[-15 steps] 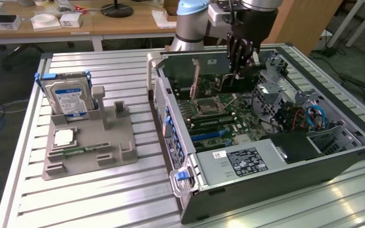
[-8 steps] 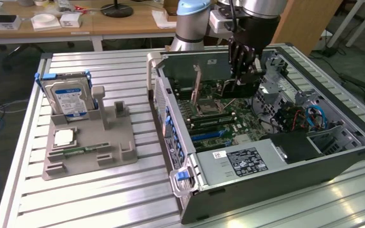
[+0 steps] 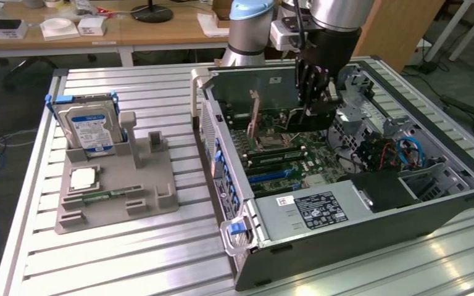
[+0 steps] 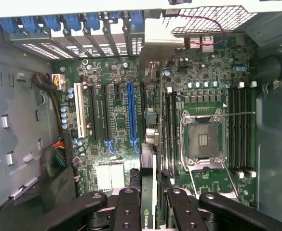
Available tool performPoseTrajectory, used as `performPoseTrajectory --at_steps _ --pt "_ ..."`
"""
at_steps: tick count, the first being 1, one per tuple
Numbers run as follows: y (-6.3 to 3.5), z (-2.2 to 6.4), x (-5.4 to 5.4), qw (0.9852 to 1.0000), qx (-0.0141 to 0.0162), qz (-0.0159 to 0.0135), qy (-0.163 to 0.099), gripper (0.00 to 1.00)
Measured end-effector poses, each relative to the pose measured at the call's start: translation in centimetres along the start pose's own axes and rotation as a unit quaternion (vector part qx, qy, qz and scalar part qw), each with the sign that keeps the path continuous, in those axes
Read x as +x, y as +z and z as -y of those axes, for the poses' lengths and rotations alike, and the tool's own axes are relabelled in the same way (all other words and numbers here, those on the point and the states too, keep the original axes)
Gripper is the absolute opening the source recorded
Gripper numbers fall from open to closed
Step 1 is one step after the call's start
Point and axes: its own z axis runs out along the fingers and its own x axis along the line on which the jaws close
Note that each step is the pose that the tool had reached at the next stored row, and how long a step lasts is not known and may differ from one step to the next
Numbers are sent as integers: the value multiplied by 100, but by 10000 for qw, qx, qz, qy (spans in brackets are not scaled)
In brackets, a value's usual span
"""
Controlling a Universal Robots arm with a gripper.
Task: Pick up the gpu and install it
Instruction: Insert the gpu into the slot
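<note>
Wrist view: the gripper point(image 4: 150, 202) is pinched on the gpu point(image 4: 147, 214). Its two black fingers point(image 4: 127, 211) press on either face of the thin card, which is seen edge-on with a maker's logo showing between them. The card hangs inside the open computer case point(image 3: 369, 240), above the motherboard point(image 4: 116, 96). It runs parallel to the long blue slot point(image 4: 130, 110) and just to one side of it, toward the empty processor socket point(image 4: 203, 139). Whether its lower edge touches the board cannot be told. Holding it on edge appears meant to point the connector side down at the slots, and the case lies on its side with the panel off, so the board faces up to the tool.

From the exterior view, the arm point(image 3: 336, 15) comes down from above the far end of the case, wrist upright, fingers aimed straight down into the opening.

On the slatted metal table point(image 3: 138, 259), well apart at the exterior view's left, a grey parts holder point(image 3: 150, 203) keeps the blue-labelled hard drive point(image 3: 89, 126) standing and a small green memory stick point(image 3: 105, 195) upright on its long edge
</note>
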Motion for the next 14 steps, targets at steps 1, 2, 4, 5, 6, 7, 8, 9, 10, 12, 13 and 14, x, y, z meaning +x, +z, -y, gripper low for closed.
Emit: performPoseTrajectory --at_steps 1,2,4,5,6,7,8,9,10,12,13,14 --pt "17 -1 9 10000 0 0 -1 26" --pt "33 -2 18 10000 0 0 0 26" --pt "70 -4 32 10000 0 0 1 26" --pt "88 -4 33 10000 0 0 2 26" --pt "106 -6 35 10000 0 -2 2 26" --pt "120 -8 39 10000 1 -9 1 26" --pt "132 -8 42 10000 1 -18 0 26" --pt "149 -7 47 10000 1 -19 -1 26" --pt "166 -9 50 10000 1 -20 -1 26" --pt "203 -10 51 10000 1 -19 0 26" --pt "221 -11 51 10000 1 -19 0 26" --pt "240 -11 51 10000 1 -19 0 26"
